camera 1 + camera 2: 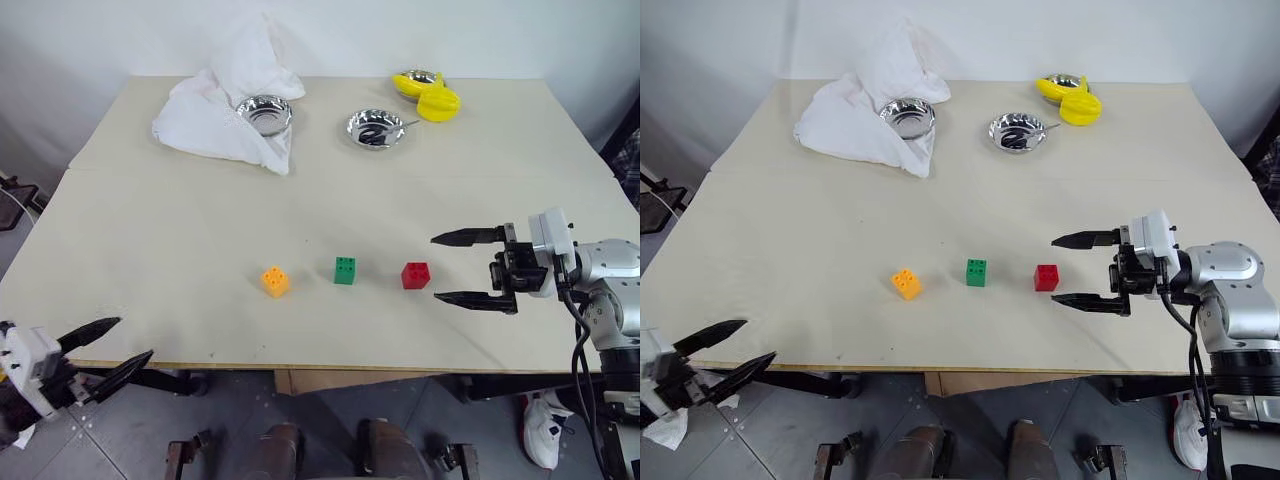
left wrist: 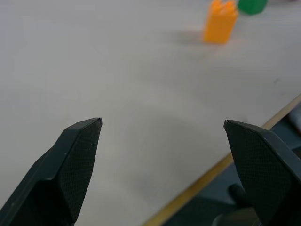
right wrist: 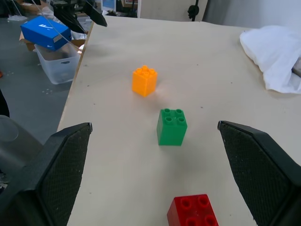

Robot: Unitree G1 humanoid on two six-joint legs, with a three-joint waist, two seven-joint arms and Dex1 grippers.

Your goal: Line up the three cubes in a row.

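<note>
Right hand (image 1: 453,268) hung released just beside the red cube (image 1: 415,275). Left hand (image 1: 110,347) gaped at the surface's (image 1: 180,230) near edge. Orange cube (image 1: 275,281), green cube (image 1: 344,270) and red sat apart

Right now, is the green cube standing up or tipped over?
Standing up: the green cube sits flat on the table, round studs facing up.

Over at the far side of the pale desk (image 1: 200,220) a crumpled white cloth (image 1: 225,115) lies heaped, with a shiny steel bowl (image 1: 265,113) nestled against its folds. A second steel bowl (image 1: 375,128) sits apart to its right. Near the far right edge rests a yellow object (image 1: 432,97). Beyond the desk's edge, a blue box (image 3: 45,32) sits on a clear plastic bin (image 3: 59,63).
</note>
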